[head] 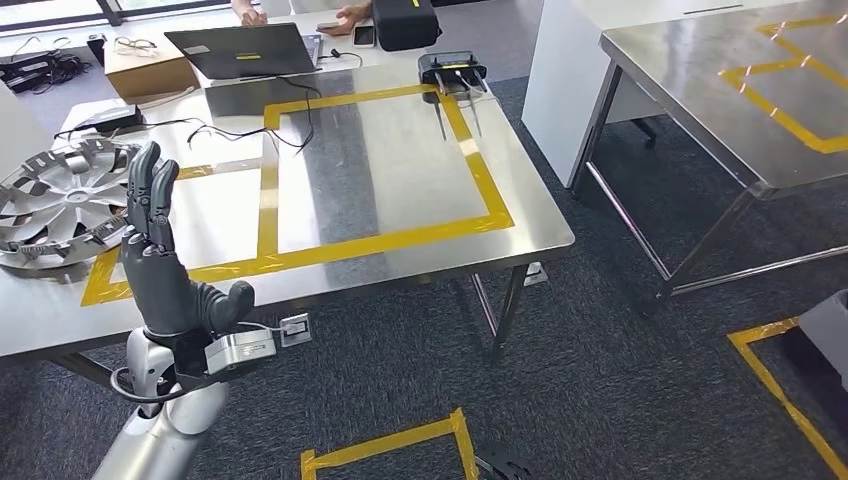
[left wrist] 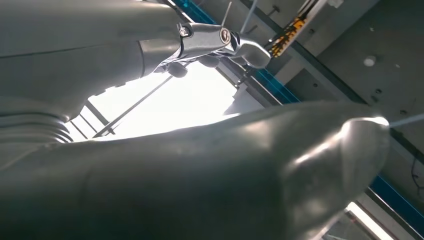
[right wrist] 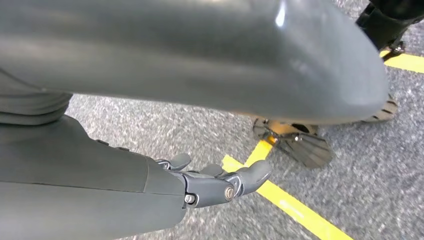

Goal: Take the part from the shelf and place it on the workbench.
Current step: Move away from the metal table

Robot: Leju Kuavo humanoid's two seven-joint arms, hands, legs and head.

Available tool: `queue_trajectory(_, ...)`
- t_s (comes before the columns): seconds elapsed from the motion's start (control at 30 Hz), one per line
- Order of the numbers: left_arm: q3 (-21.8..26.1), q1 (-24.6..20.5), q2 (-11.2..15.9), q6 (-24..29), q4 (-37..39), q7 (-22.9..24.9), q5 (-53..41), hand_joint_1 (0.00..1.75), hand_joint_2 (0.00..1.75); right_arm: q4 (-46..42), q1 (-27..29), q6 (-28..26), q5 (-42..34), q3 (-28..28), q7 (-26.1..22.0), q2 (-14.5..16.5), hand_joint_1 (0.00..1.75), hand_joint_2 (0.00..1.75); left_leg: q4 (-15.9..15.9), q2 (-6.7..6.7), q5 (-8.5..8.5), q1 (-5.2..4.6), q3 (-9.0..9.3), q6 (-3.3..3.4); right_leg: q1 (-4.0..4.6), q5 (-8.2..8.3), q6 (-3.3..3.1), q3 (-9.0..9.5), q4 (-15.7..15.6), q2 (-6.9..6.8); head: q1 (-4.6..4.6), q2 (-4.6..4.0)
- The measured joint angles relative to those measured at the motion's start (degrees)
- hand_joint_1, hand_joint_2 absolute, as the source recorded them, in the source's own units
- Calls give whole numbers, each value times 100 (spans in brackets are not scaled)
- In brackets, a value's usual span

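Far left, the silver spoked wheel-cover part (head: pixel 55 200) lies flat on the stainless steel workbench (head: pixel 400 160), overlapping the yellow tape outline (head: pixel 385 240), so it looks already placed. Left hand (head: pixel 160 255) is raised upright just beside it, fingers straight and together, holding nothing, likely clear after release. Right hand (right wrist: pixel 220 182) hangs over grey carpet (right wrist: pixel 150 130), fingers loosely curled, empty. Far side: open laptop (head: pixel 240 50), black router (head: pixel 452 70); second steel table (head: pixel 720 80) right.

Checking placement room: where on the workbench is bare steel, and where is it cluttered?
Bare: inside the yellow tape rectangle, between the router and the near edge. Crowded: the far edge with laptop, box and cables; the hubcap by the left hand.
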Motion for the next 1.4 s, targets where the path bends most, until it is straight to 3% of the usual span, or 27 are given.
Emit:
queue_trajectory(0.03,0,18,1,0,-7,-7,-16,0,0,0,0,1,-5,-9,13,-1,0,0,362,-2,-258,8,-70,-28,-1,65,-11,-83,1,-3,-2,0)
queue_trajectory(0.07,2,43,1,0,-9,-26,-22,0,0,0,1,1,5,-17,33,-1,0,0,673,-2,-402,16,-105,-51,-1,131,-7,-169,4,-6,-3,0)
queue_trajectory(0.13,12,90,2,0,-15,-81,9,0,0,0,1,1,39,-27,66,-2,0,0,838,-1,-310,34,38,-71,-2,258,13,-340,15,-14,-3,0)
queue_trajectory(0.2,21,106,3,0,-30,-122,61,0,0,0,-4,1,58,-27,63,-2,0,0,318,-1,-76,50,514,-66,-8,375,54,-498,43,-17,-3,0)
queue_trajectory(0.27,25,113,1,1,-54,-140,86,0,0,-2,-9,1,63,-27,49,-5,0,0,-389,-14,-118,32,1004,-15,-7,478,125,-599,70,-12,1,0)
queue_trajectory(0.33,48,144,-4,2,-74,-180,106,0,0,-4,-7,1,66,-27,33,-12,0,0,-676,-36,-205,-5,1138,89,-6,582,211,-622,54,-8,-1,0)
queue_trajectory(0.4,89,207,-22,2,-91,-218,141,0,0,-3,16,0,67,-27,8,-32,0,0,-688,-29,-113,-12,1065,213,-27,637,295,-632,27,-1,-4,0)
queue_trajectory(0.47,113,286,-49,2,-127,-222,184,0,0,-2,51,1,91,-27,-9,-56,0,0,-712,-6,28,-2,961,317,-44,315,350,-731,254,6,5,0)
queue_trajectory(0.53,117,378,-60,2,-181,-213,229,0,0,-2,74,3,110,-26,-15,-77,0,0,-711,0,174,-6,805,369,-44,-313,374,-912,908,7,15,0)
queue_trajectory(0.57,119,431,-59,2,-209,-205,247,0,0,-2,81,3,108,-27,-18,-86,0,0,-705,1,246,-14,717,376,-41,-537,383,-984,1278,8,16,0)
queue_trajectory(0.6,121,484,-58,1,-233,-197,262,0,0,-2,86,3,102,-27,-20,-96,0,0,-696,2,317,-25,618,379,-35,-636,383,-1002,1564,7,17,0)
queue_trajectory(0.63,122,531,-56,1,-255,-189,273,0,0,-2,91,3,98,-27,-22,-103,0,0,-685,4,383,-33,525,376,-27,-604,376,-934,1684,7,17,0)
queue_trajectory(0.67,122,568,-55,1,-277,-183,286,0,0,-2,93,3,90,-27,-24,-111,0,0,-674,5,443,-39,437,370,-16,-483,356,-762,1599,7,17,0)
queue_trajectory(0.73,128,614,-54,2,-338,-176,314,0,0,-4,87,3,67,-27,-42,-130,0,0,-656,5,555,-50,300,345,20,-306,277,-155,897,10,17,0)
queue_trajectory(0.8,153,655,-55,2,-424,-179,313,0,0,-6,76,3,36,-27,-73,-145,0,0,-654,9,653,-56,238,294,68,-347,195,318,201,12,16,0)
queue_trajectory(0.83,173,680,-56,2,-462,-190,298,0,0,-7,73,3,32,-27,-84,-149,0,0,-665,13,700,-51,233,258,92,-393,160,397,40,13,21,0)
queue_trajectory(0.9,241,741,-52,2,-528,-224,275,0,0,-6,78,3,57,-27,-90,-147,0,0,-707,15,786,-42,232,183,101,-314,97,353,-25,8,34,0)
queue_trajectory(0.93,296,780,-49,2,-561,-257,270,0,0,-5,74,2,81,-27,-90,-146,0,0,-695,5,758,-38,205,147,85,-252,64,323,-50,-2,35,0)
queue_trajectory(1.0,441,870,-44,2,-639,-346,271,0,0,-4,62,1,120,-27,-84,-149,0,0,-416,-13,380,-27,89,80,43,-94,-4,216,-105,-20,29,0)
queue_trajectory(1.07,580,952,-51,2,-702,-406,274,0,0,-4,48,1,132,-27,-63,-154,0,0,255,-19,-203,0,-67,20,37,46,-33,62,-106,-25,23,0)
queue_trajectory(1.1,630,985,-59,2,-717,-414,275,0,0,-4,41,1,132,-27,-55,-155,0,0,586,-18,-358,13,-109,-6,35,112,-27,-21,-98,-31,23,0)
queue_trajectory(1.13,666,1014,-73,2,-725,-408,269,0,0,-4,29,1,132,-27,-52,-158,0,0,806,-17,-383,25,-93,-28,30,178,-16,-113,-85,-39,23,0)
queue_trajectory(1.2,703,1042,-114,2,-734,-381,243,0,0,-4,-6,1,130,-27,-58,-166,0,0,710,-15,-130,52,186,-56,15,298,22,-301,-44,-54,24,0)
queue_trajectory(1.23,710,1045,-142,2,-745,-358,229,0,0,-5,-30,1,127,-27,-57,-172,0,0,400,-16,-25,67,460,-65,8,352,50,-388,-12,-58,24,0)
queue_trajectory(1.3,715,1043,-207,2,-780,-303,216,0,0,-10,-70,1,107,-27,-46,-193,0,0,-320,-27,-82,60,1006,-33,8,444,122,-510,43,-60,29,0)
queue_trajectory(1.33,717,1040,-232,2,-799,-279,212,0,0,-14,-89,1,94,-27,-43,-207,0,0,-564,-34,-164,50,1149,9,14,491,164,-538,57,-59,38,0)
queue_trajectory(1.4,724,1043,-275,2,-825,-248,180,0,0,-17,-111,0,78,-27,-42,-232,0,0,-671,-38,-175,23,1131,134,9,601,239,-558,30,-55,61,0)
